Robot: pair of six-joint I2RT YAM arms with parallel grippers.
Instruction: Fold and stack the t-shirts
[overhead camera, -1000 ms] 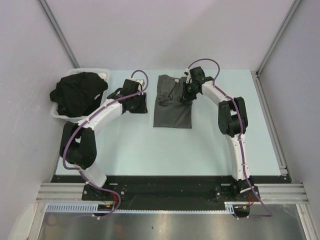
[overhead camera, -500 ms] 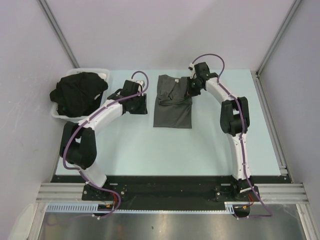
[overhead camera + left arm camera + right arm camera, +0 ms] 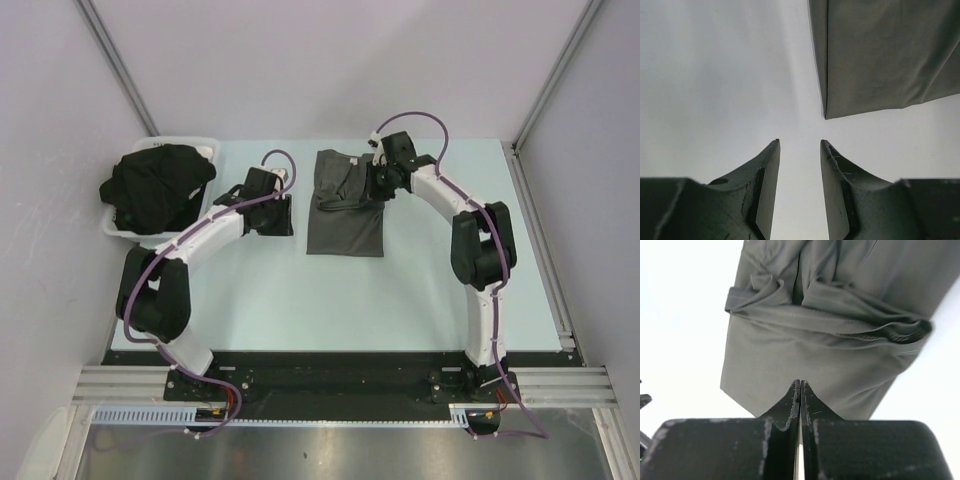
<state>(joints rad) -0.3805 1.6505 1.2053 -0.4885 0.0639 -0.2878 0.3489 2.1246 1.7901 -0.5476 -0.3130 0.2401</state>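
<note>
A charcoal grey t-shirt [image 3: 345,215] lies partly folded on the table, bunched at its far end. It also shows in the right wrist view [image 3: 815,355] and, as one corner, in the left wrist view [image 3: 880,55]. My right gripper [image 3: 372,188] [image 3: 800,382] is shut just over the shirt's far right part, with no cloth seen between the fingers. My left gripper [image 3: 278,218] [image 3: 799,142] is open and empty over bare table, left of the shirt. Several black t-shirts [image 3: 155,185] are heaped at the far left.
The black heap sits in a white tray [image 3: 205,143] at the table's far left corner. The table [image 3: 300,300] is pale blue. Frame posts and walls close in the far, left and right sides.
My right gripper rose a little, still over the shirt's far right part. My left arm shifted slightly toward the near side. The shirt has barely moved.
</note>
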